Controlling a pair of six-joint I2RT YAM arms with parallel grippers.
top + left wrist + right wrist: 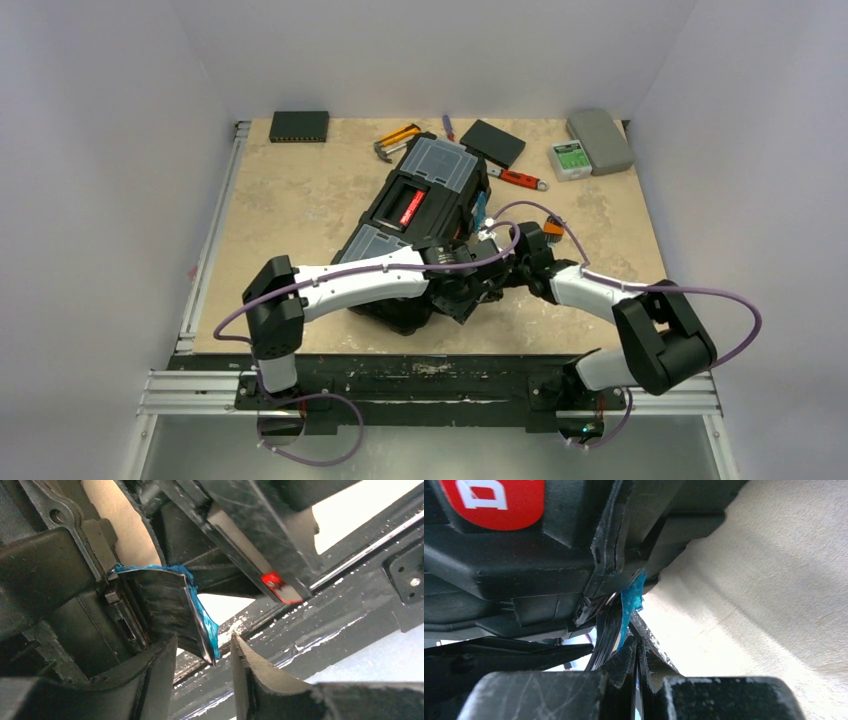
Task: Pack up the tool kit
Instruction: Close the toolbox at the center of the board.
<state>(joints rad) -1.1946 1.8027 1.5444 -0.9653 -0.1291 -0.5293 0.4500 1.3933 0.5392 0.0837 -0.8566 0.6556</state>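
- Two arms meet at the tool kit, which sits mid-worktop and skewed, its long axis running 1 to 7 o'clock with the red-marked handle facing up.
- Left tool: at the kit's near, 5 o'clock corner. Jaws stand partly apart. A black latch flap edged in blue hangs between the fingers, and no clamp on it is visible.
- Right tool: at the kit's 4 o'clock side, jaws fully together. A blue tape strip runs down to the fingertips; I cannot tell whether it is pinched.
- Loose on the worktop: yellow-handled hammer at the kit's 11 o'clock, just beside the far corner; red-handled tool at 2 o'clock.
- Flat black box at 1 o'clock; grey case farther out at 2 o'clock.
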